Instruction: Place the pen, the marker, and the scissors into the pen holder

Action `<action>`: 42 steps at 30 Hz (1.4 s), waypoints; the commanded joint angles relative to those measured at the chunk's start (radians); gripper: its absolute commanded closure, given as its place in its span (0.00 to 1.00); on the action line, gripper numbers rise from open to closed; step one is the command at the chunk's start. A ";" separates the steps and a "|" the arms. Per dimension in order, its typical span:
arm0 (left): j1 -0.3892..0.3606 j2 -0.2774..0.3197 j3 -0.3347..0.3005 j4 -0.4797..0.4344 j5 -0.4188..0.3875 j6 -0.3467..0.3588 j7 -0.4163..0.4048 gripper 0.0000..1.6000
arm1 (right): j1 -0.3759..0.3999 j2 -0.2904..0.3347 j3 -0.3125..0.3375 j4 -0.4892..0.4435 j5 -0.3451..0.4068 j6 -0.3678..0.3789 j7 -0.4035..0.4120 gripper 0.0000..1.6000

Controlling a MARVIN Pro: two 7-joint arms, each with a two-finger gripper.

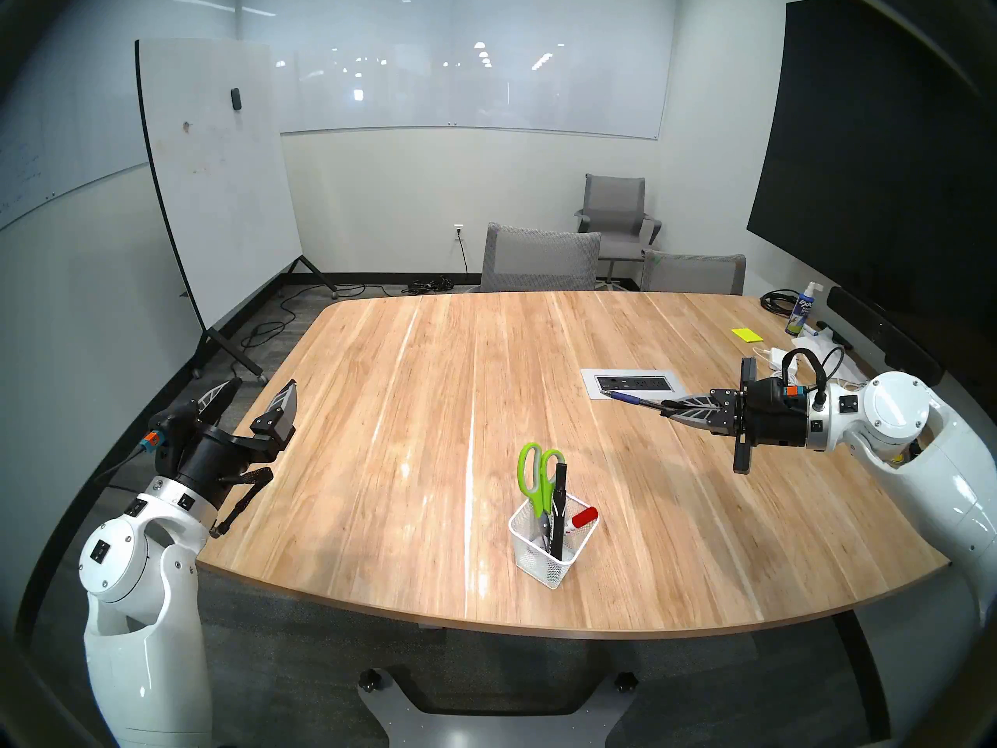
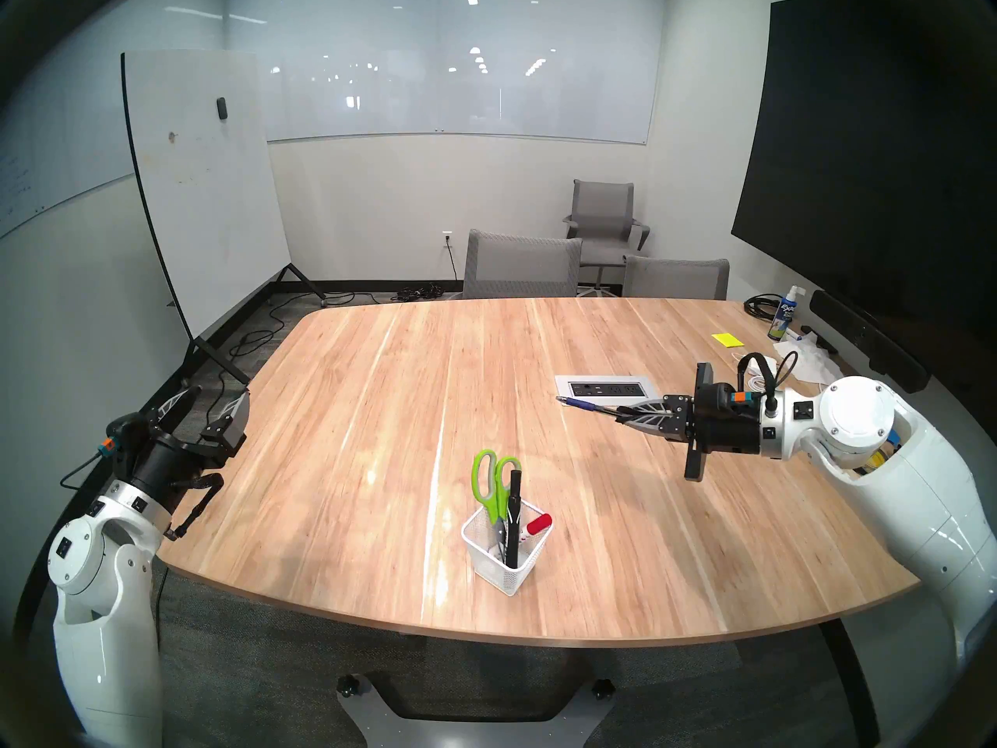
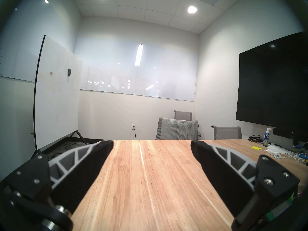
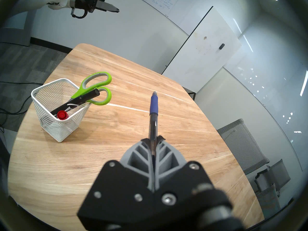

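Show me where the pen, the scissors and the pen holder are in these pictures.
pen [image 4: 154, 105], right wrist view, on its blue grip.
scissors [image 4: 98, 81], right wrist view, on the upper green handle loop.
pen holder [image 1: 545, 560], left head view, on its white mesh front wall.

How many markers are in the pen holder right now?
2, both in the pen holder: a black marker leaning beside the scissors, a red-capped marker at its corner. Others may be hidden.

On the pale wooden plank tabletop stands a small white wire-mesh pen holder holding lime-green-handled scissors, a thick black marker and what looks like a red-capped marker. The right gripper, raised well apart, clamps a slim blue ballpoint pen. The left gripper gapes empty.
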 commanded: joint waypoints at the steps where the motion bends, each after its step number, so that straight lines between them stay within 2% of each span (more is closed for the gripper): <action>1: -0.001 -0.002 0.002 -0.022 0.000 -0.001 0.001 0.00 | 0.013 0.003 0.011 -0.005 0.002 -0.001 -0.003 1.00; 42: -0.001 -0.002 0.002 -0.022 0.000 -0.001 0.001 0.00 | 0.013 0.003 0.011 -0.005 0.002 -0.001 -0.003 1.00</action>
